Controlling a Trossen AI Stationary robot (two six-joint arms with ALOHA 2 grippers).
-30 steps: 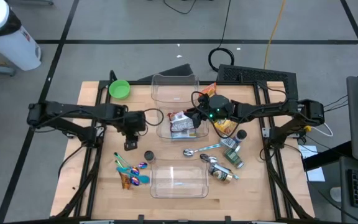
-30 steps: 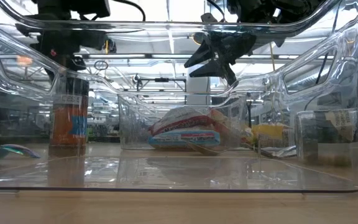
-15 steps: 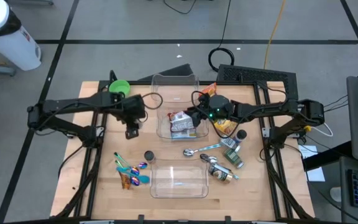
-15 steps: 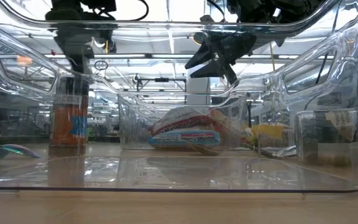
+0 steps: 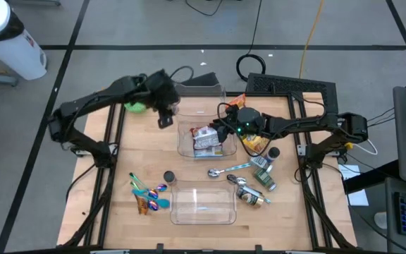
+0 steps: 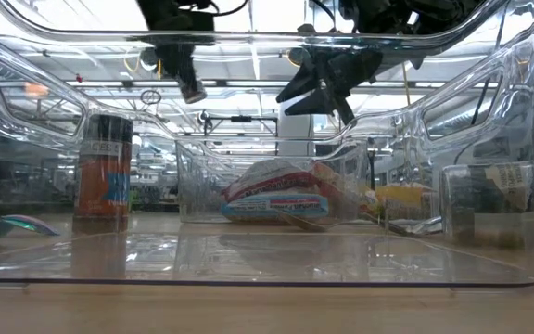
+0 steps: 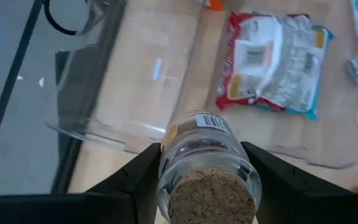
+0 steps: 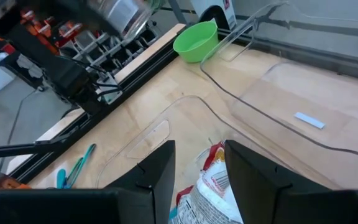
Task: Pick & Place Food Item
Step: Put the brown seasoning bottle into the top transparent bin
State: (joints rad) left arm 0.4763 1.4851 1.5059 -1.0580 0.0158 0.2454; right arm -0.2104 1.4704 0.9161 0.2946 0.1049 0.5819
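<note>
Left gripper: the left gripper (image 7: 207,186) hangs in the air near the far clear bin (image 5: 197,99), its jaws clamped on a small glass jar with a cork stopper (image 7: 205,163). In the high view the jar (image 5: 165,120) shows just off that bin's left side, well above the table (image 5: 118,176).

Right gripper: the right gripper (image 5: 220,129) hovers over the middle clear bin (image 5: 183,144), jaws parted a little and holding nothing, as the right wrist view shows bare space between the fingers (image 8: 157,177).

Done so far: a red and white food packet (image 5: 206,140) already lies flat inside the middle bin; the low view shows it (image 6: 276,193) resting on the bin floor, just under the right gripper.

In hand: the jar is lifted and carried, not yet set down. By its place beside the far bin, that bin looks the likely target, though this is a judgement only.

Left to do: the jar must be lowered into a bin and let go. The near clear bin (image 5: 203,204) holds nothing visible. Loose things on the table are a metal spoon (image 5: 225,170), a yellow packet (image 5: 254,143), small bottles (image 5: 263,176), a dark round cap (image 5: 168,176) and coloured utensils (image 5: 146,190); which of these count as food items cannot be told.

Other: a green bowl (image 5: 135,106) sits at the far left corner, partly hidden by the left arm.
</note>
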